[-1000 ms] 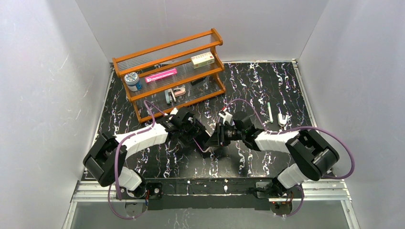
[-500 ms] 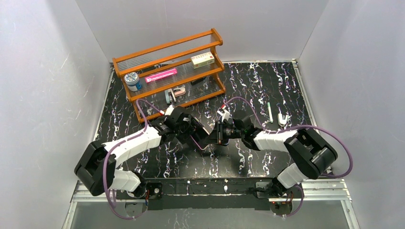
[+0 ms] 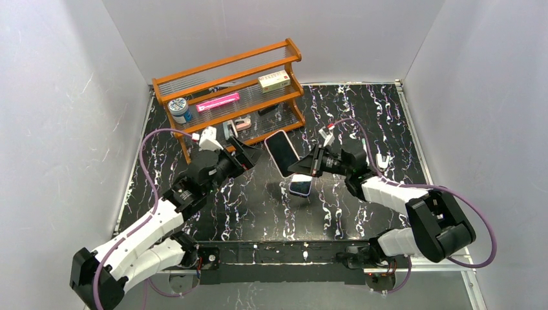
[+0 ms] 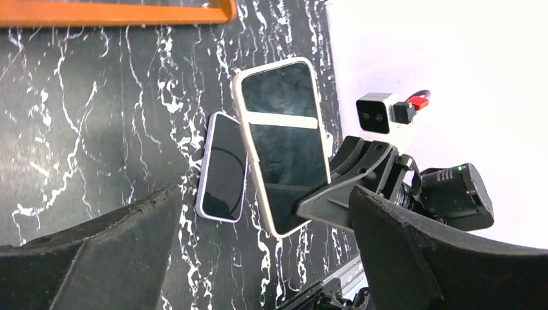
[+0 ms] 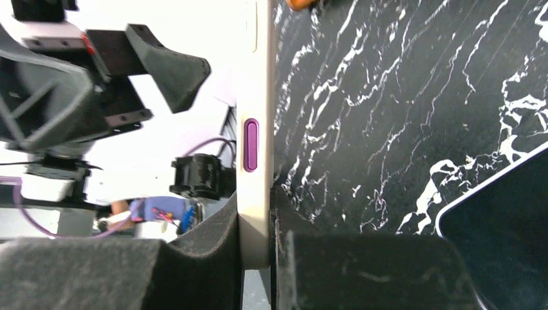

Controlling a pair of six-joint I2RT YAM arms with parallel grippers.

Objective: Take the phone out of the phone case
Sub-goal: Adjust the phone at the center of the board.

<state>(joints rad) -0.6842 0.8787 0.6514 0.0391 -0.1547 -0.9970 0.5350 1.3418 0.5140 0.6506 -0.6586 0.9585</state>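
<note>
My right gripper [image 3: 298, 166] is shut on the lower end of a cream phone case [image 3: 281, 152] with a phone in it and holds it tilted above the table. In the right wrist view the case [image 5: 257, 97] is edge-on with a purple side button, clamped between my fingers [image 5: 258, 223]. Another phone [image 3: 300, 187], with a dark screen and lavender rim, lies flat on the table just under the case. The left wrist view shows this other phone [image 4: 223, 168] beside the held case [image 4: 281, 145]. My left gripper [image 3: 249, 155] is open and empty, to the left of the case, with its fingers wide apart [image 4: 265, 258].
An orange wooden rack [image 3: 294, 51] stands at the back left with a box, a pink packet, a jar and small items on its shelves. A thin white stick [image 3: 365, 152] and a small white object [image 3: 382, 161] lie at the right. Grey walls surround the black marbled table [image 3: 362, 110].
The grippers were together at the table's middle. The left arm has pulled back to the left, open. The right gripper has lifted the case with the phone still in it, and another phone lies on the table.
</note>
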